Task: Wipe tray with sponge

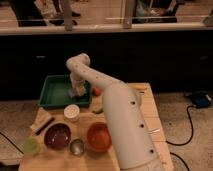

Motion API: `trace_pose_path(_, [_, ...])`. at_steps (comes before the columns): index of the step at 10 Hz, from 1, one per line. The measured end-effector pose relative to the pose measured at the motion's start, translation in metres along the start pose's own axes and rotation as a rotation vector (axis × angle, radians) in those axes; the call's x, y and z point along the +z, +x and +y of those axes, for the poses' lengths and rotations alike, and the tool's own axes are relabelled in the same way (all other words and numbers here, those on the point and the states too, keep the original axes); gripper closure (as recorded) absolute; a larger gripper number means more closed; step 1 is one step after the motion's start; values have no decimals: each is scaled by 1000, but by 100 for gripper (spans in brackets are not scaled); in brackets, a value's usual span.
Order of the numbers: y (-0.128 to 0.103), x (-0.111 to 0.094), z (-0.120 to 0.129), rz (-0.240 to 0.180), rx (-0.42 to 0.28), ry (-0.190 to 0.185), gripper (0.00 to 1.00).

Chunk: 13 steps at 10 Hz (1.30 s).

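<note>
The green tray (52, 92) lies at the table's back left. My gripper (76, 90) hangs from the white arm's bent wrist and reaches down into the right part of the tray. A pale blue-grey sponge (74, 93) sits at its tip, pressed against the tray floor, and the gripper is shut on it. The arm hides the tray's back right corner.
An orange fruit (97, 91) lies just right of the tray. In front of it stand a white cup (71, 112), a dark purple bowl (57, 136), a reddish-orange bowl (98, 136), a small metal cup (76, 147) and a green cup (31, 146). A tan block (42, 121) lies at the left.
</note>
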Motion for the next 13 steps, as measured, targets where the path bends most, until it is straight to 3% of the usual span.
trace_pose_path(4, [-24, -12, 33, -48, -47, -16, 100])
trace_pose_path(7, [1, -24, 59, -14, 11, -18, 100])
trace_pose_path(11, [34, -21, 30, 42, 39, -3, 100])
trace_pose_path(13, [19, -15, 9, 29, 1, 5, 100])
